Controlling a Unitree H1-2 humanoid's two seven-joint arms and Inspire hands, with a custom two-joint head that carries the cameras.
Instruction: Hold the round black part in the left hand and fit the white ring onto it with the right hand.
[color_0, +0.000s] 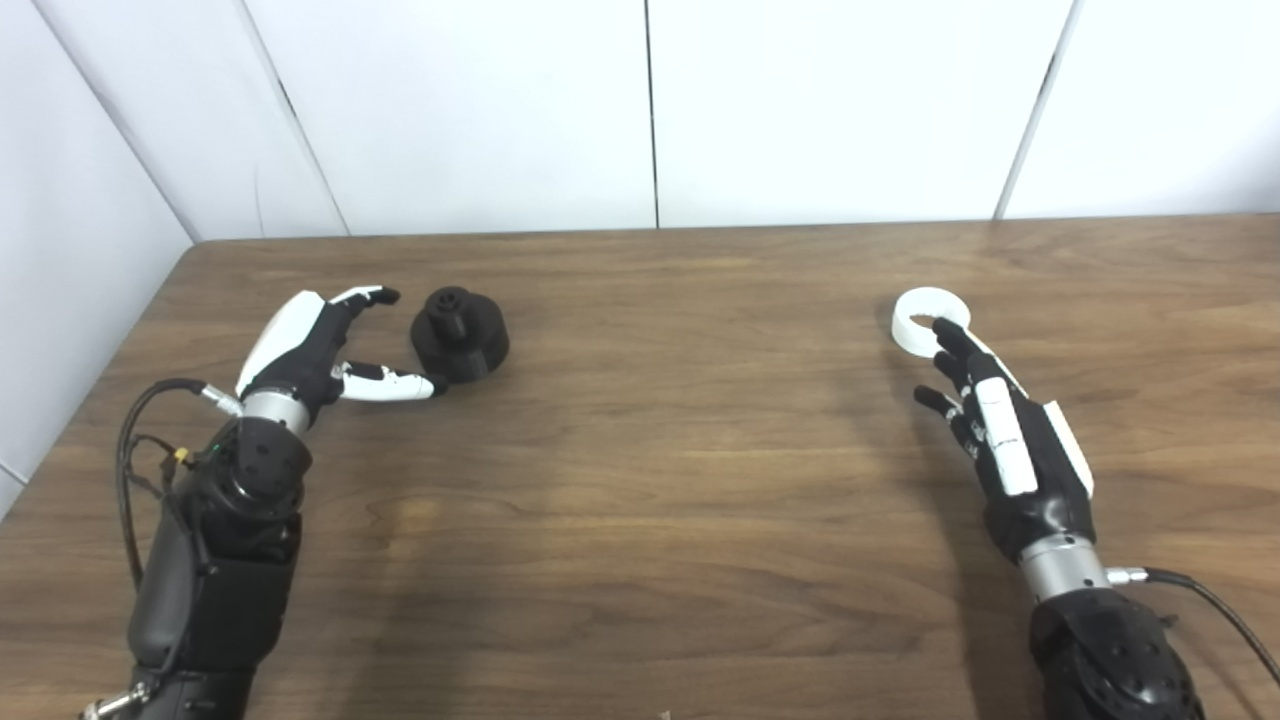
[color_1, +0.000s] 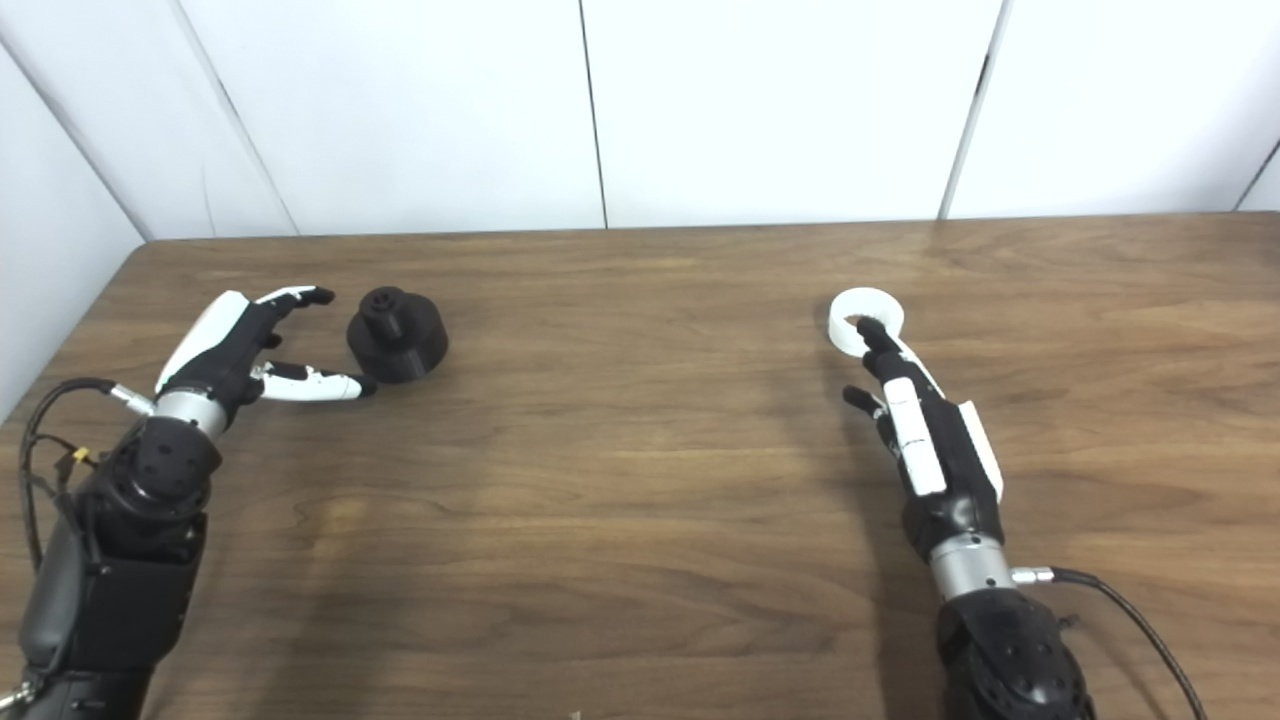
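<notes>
Left eye view: black part (color_0: 459, 333) sits left of centre on the table (color_0: 660, 450), nothing crowding it. My left hand (color_0: 318, 350) is spread wide just beside it, thumb tip at its base, holding nothing. White ring (color_0: 930, 319) lies right of centre. My right hand (color_0: 1000, 430) is open, fingertips (color_0: 945, 330) overlapping the ring's near edge; grip not established.

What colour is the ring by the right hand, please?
White ring, plain; clearest in the left eye view.
</notes>
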